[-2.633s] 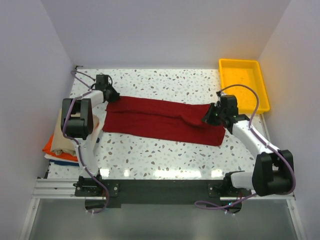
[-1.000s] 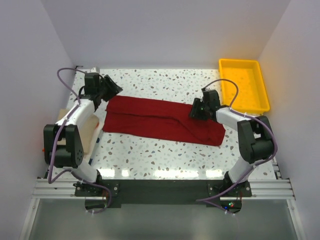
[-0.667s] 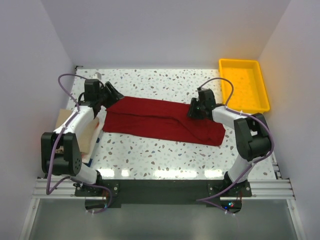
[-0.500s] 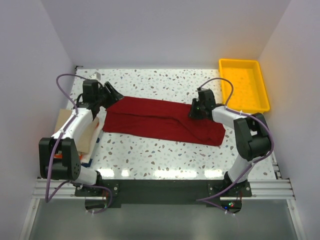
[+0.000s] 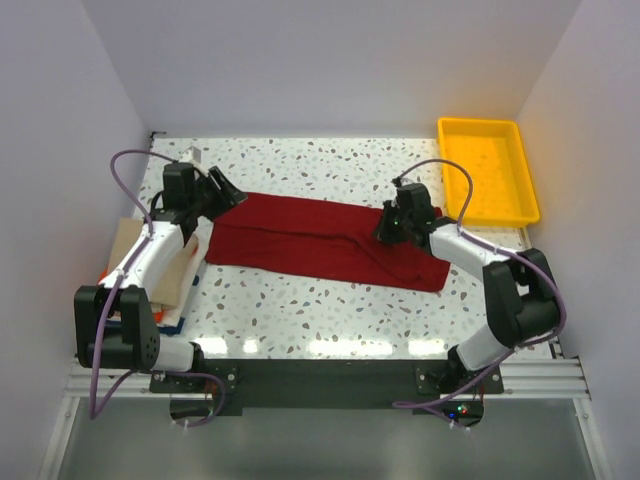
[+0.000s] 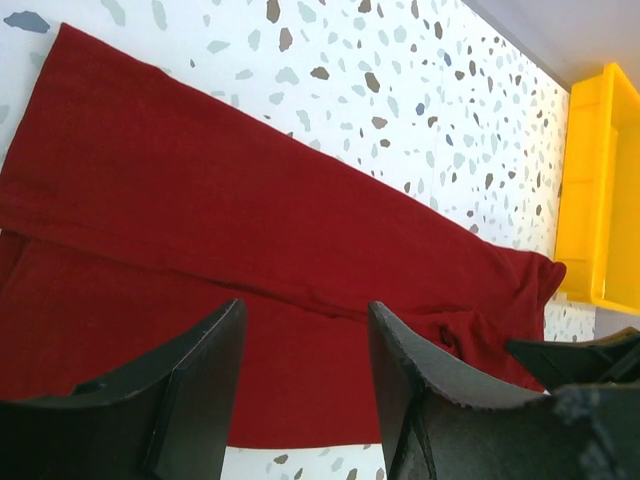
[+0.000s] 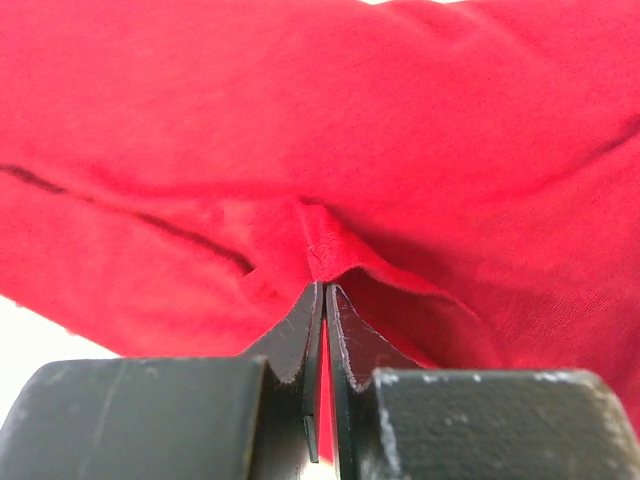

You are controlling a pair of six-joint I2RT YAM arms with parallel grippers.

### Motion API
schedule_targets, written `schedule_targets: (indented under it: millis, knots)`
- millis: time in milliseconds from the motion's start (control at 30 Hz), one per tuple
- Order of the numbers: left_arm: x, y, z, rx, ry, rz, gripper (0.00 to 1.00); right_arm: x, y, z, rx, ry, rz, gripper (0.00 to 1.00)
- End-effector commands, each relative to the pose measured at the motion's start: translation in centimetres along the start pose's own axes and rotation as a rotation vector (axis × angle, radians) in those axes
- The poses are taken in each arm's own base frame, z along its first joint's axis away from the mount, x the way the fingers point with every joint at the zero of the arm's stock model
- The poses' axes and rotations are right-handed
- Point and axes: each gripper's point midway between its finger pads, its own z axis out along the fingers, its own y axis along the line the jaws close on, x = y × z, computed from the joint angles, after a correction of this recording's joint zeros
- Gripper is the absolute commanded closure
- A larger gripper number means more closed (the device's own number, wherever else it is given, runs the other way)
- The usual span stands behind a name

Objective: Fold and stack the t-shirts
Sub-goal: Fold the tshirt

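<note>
White speckled table (image 5: pixel 330 160), pale walls. A dark red t-shirt (image 5: pixel 300 235) lies flat as a long folded band with one lengthwise crease. The right end effector (image 7: pixel 322 300) is pressed together, pinching a raised cloth ridge at its tips. The left end effector (image 6: pixel 305 330) is spread, with the shirt stretching away beneath and ahead.

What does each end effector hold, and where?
The right end effector pinches a fold edge of the dark red t-shirt; the left end effector holds nothing.
</note>
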Motion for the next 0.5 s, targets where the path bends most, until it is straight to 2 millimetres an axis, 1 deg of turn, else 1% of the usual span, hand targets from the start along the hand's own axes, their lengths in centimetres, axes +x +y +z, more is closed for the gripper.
schedule_targets:
  millis: [0,100,133,200,267,467]
  knots:
    - [0.4,-0.5,-0.7,0.026,0.007,0.031,0.43,-0.5,2.5,-1.8,-0.080,-0.047,0.011,0.96]
    - [0.7,-0.4,-0.7,0.031,0.013,0.030,0.43,0.3,3.7,-2.6,-0.103,-0.049,0.002,0.96]
    - [0.9,-0.4,-0.7,0.034,0.019,0.028,0.43,0.9,4.0,-2.6,-0.106,-0.040,-0.004,0.96]
    - [0.8,-0.5,-0.7,0.036,0.019,0.029,0.43,1.2,4.8,-3.0,-0.120,-0.048,-0.007,0.96]
    - [0.9,-0.5,-0.7,0.036,0.022,0.029,0.43,1.9,5.5,-3.1,-0.127,-0.047,-0.018,0.95]
    - [1.5,-0.1,-0.9,0.029,0.033,0.029,0.43,4.2,6.8,-2.6,-0.121,-0.018,-0.061,0.92]
